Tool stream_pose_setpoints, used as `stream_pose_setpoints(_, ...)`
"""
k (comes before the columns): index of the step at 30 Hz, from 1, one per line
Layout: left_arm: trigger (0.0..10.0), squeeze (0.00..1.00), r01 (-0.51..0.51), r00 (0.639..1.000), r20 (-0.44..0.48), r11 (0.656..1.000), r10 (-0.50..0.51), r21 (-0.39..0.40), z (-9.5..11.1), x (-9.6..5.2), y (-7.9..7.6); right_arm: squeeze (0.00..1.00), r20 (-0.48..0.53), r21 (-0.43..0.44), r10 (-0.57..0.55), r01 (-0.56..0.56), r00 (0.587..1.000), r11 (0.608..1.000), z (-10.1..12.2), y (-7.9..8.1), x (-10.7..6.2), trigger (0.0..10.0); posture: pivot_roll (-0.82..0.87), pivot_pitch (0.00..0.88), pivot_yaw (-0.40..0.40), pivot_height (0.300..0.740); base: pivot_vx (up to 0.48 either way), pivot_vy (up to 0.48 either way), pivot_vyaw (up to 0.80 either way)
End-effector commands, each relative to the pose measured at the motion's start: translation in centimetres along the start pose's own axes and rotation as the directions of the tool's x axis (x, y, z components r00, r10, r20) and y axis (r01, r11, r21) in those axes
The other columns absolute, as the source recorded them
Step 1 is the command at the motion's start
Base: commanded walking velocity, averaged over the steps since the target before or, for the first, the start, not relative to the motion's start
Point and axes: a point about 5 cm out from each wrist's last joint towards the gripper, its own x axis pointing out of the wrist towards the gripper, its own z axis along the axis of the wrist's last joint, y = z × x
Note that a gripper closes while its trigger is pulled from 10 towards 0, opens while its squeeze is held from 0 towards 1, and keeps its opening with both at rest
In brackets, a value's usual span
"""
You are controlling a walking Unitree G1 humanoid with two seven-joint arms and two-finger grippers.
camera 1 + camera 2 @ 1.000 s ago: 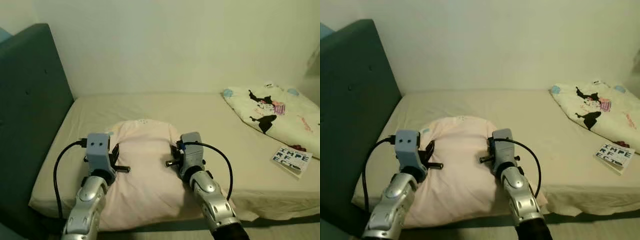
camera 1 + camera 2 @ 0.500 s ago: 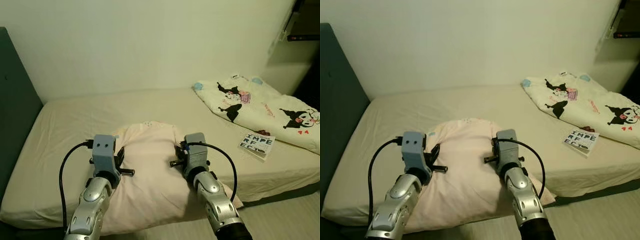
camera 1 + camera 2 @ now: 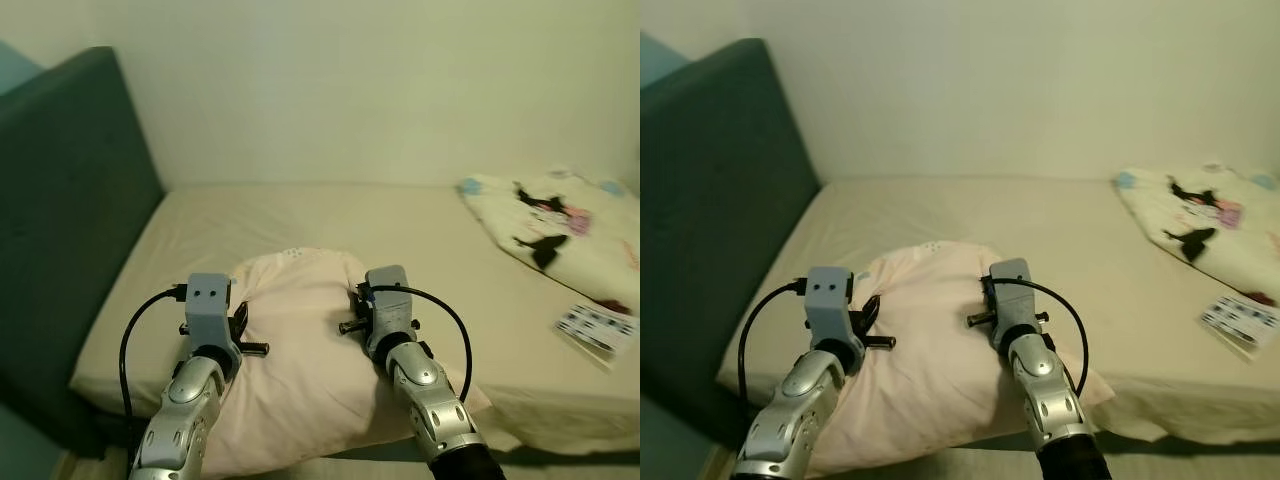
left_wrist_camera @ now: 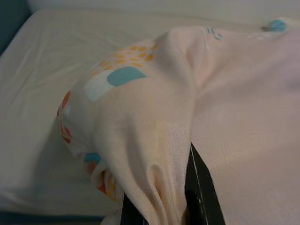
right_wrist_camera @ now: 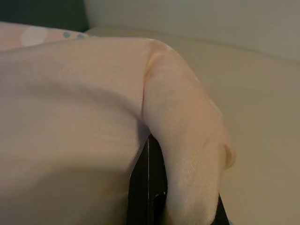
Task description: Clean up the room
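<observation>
We've got the pink pillow (image 3: pixel 300 350) pinched on both edges: left gripper (image 3: pixel 237 330) clamped on its left side, right gripper (image 3: pixel 357 310) on its right. It sits over the bed's (image 3: pixel 400 230) near edge. We should keep both grips even and carry it left to the headboard (image 3: pixel 70 230). It's soft, pale pink, with a coloured print underneath

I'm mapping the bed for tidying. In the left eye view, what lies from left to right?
Dark teal padded headboard → pale pink pillow held by both grippers → white cartoon-print blanket → black-and-white printed booklet.
</observation>
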Motion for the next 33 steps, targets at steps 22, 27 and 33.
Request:
stream_pose_setpoints(22,10.0,0.00,0.013,1.000,0.025,0.993,-0.016,0.114,1.0,-0.2,0.2,0.00,0.077,-0.008,-0.092,0.093,0.993,0.996,1.3,-1.7,-0.1,10.0,-0.04,0.031,-0.022,0.740,0.000,0.000,0.80)
stream_pose_setpoints(27,10.0,0.00,0.020,0.999,0.028,0.992,-0.023,0.123,1.1,-0.3,0.1,0.00,0.078,-0.007,-0.092,0.093,0.993,0.996,1.2,-1.7,-0.1,10.0,-0.04,0.026,-0.021,0.740,0.000,0.000,0.80)
stream_pose_setpoints(33,10.0,0.00,0.013,1.000,0.023,0.989,-0.017,0.147,1.0,-0.4,0.3,0.00,0.081,-0.002,-0.092,0.093,0.992,0.996,1.2,-1.6,-0.1,10.0,-0.04,0.025,-0.015,0.740,0.000,0.000,0.80)
